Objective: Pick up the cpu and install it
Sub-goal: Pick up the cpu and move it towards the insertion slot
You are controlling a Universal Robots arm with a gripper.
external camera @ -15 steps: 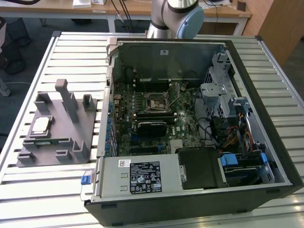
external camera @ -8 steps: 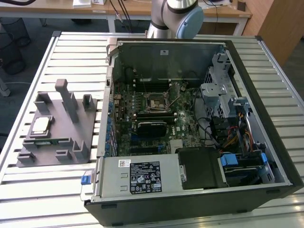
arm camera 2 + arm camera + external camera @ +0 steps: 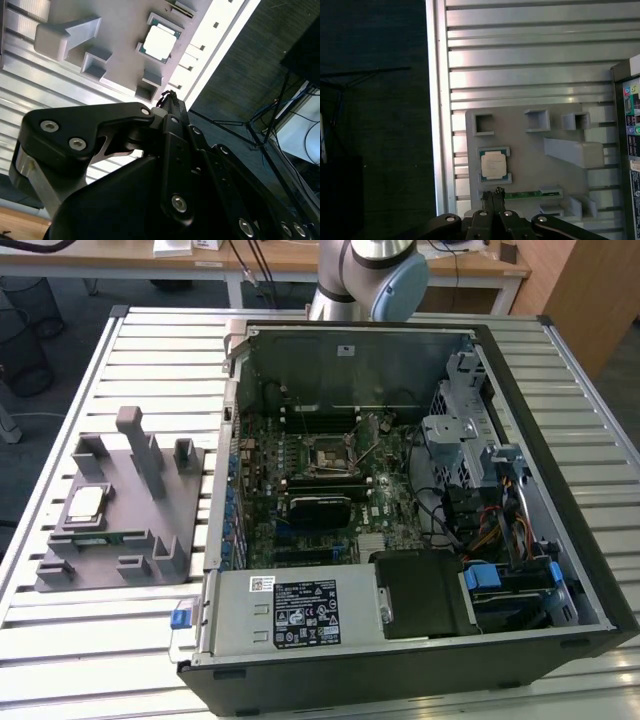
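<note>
While the gripper [image 3: 493, 192] hangs over the edge of the slatted table [image 3: 520, 55], its two slim jaws are pressed together at the tips with nothing between them, as both wrist views show. Just past those tips, and clear of them, the cpu [image 3: 494, 164] lies flat with its pale metal plate up, seated in a square recess of the grey holder [image 3: 530, 155]. Nearer the tips than the cpu, a narrow green memory stick [image 3: 522, 194] lies in its slot on the same holder. In the exterior view, the cpu [image 3: 85, 503] rests on the holder [image 3: 130, 510], well apart from the open computer case [image 3: 400, 500], whose motherboard [image 3: 300, 500] carries a square socket [image 3: 328, 455].
</note>
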